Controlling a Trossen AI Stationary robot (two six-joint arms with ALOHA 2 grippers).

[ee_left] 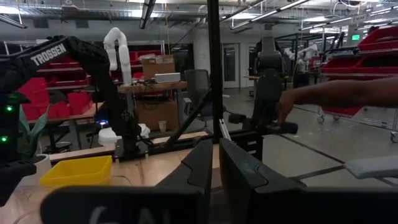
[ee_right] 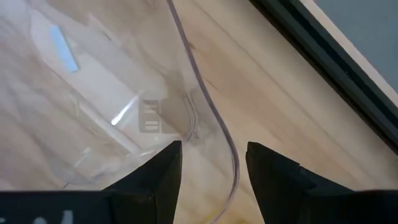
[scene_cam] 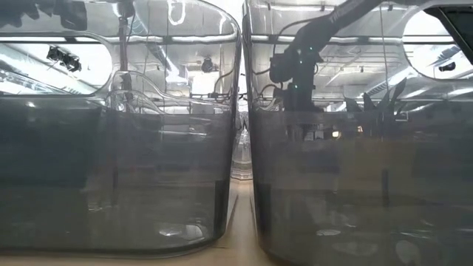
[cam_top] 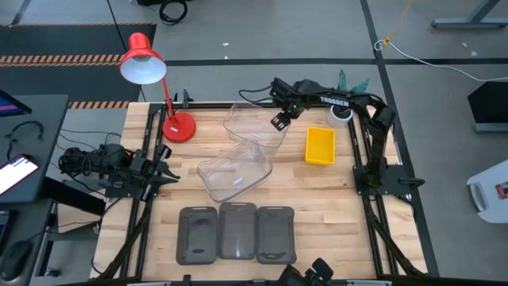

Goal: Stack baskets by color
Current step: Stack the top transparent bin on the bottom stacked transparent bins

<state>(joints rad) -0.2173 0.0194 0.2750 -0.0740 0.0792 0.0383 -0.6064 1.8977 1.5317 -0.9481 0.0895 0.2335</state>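
Nearest, three grey baskets [cam_top: 236,233] sit in a row at the table's [cam_top: 333,214] front edge. Mid-table, clear baskets [cam_top: 236,169] lie tilted, one leaning on another. The left gripper [cam_top: 165,172], nearly clenched, waits empty at the left edge. Farther back, the right gripper [ee_right: 213,163] hangs released over a clear rim (not touching); the yellow basket [cam_top: 320,146] sits just right.

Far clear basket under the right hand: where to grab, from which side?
Pinch the thin rim wall of the far clear basket, coming from above. The right hand is open, fingers either side of that upright edge; the walls are too wide to span.
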